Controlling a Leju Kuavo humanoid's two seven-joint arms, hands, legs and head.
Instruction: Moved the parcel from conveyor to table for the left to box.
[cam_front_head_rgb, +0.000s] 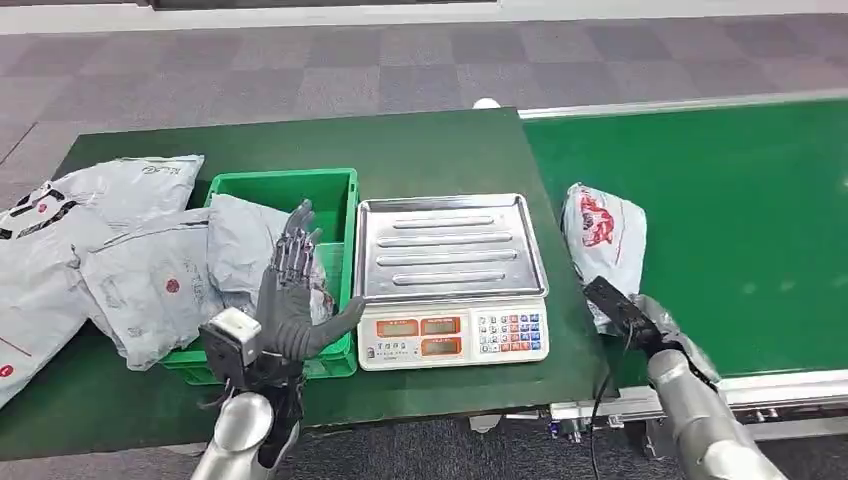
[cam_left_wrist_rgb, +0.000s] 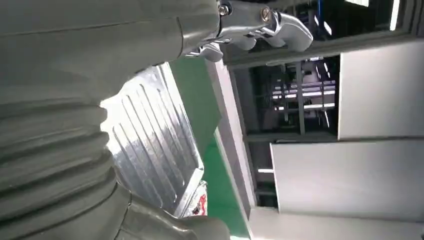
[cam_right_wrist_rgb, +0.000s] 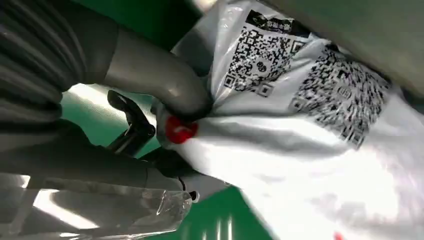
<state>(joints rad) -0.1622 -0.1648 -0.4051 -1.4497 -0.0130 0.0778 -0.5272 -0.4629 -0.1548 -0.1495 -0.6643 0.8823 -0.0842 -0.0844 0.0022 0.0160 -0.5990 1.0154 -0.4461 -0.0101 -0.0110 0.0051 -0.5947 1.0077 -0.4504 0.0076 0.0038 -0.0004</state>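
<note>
The white-grey parcel (cam_front_head_rgb: 603, 235) with red print lies at the left edge of the green conveyor (cam_front_head_rgb: 740, 220), beside the table. My right hand (cam_front_head_rgb: 622, 312) is at its near end. In the right wrist view the thumb (cam_right_wrist_rgb: 160, 82) presses into the parcel (cam_right_wrist_rgb: 310, 130) from one side and dark fingers (cam_right_wrist_rgb: 131, 129) close from the other, so the bag is pinched and bunched. My left hand (cam_front_head_rgb: 290, 290) stands upright over the near edge of the green box (cam_front_head_rgb: 335, 185), fingers spread, holding nothing. The left wrist view shows its fingertips (cam_left_wrist_rgb: 260, 25) in the air.
A silver scale (cam_front_head_rgb: 450, 270) with a ribbed tray sits on the dark green table (cam_front_head_rgb: 440, 150) between box and conveyor. One grey parcel (cam_front_head_rgb: 240, 245) lies in the box. Several more (cam_front_head_rgb: 70, 240) are piled at the table's left.
</note>
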